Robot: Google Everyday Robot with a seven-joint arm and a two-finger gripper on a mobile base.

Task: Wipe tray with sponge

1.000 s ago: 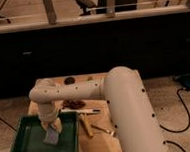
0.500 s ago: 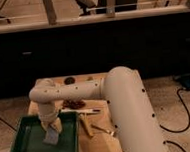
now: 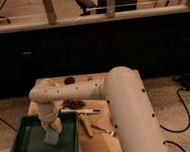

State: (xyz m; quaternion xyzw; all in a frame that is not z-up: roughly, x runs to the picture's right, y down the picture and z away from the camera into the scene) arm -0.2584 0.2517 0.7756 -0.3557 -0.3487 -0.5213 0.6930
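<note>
Gripper of a one-armed robot pointed down at a slant over the tray at the lower left of the frame, its tip meeting the top of the sponge. Whether it was clamped on the pad or only pressing it could not be told. The pale grey-blue sponge stood tilted on the tray's glossy dark green bottom, right of centre and nearer the upper rim than the lower edge of the frame.

The white arm ran from a bulky section at lower centre leftward across the table to a rounded joint at centre left, then dropped to the gripper. The tray lay on the left part of the light wooden table, its lighter green rim showing along the top and right sides.

Just right of the tray lay a wooden-handled utensil, with a thin pale utensil above it. A dark reddish cluster sat below the forearm, and a small dark round item lay near the table's far edge.

A long dark cabinet front filled the middle of the frame. At right, a black cable curled over the speckled floor below a blue object.
</note>
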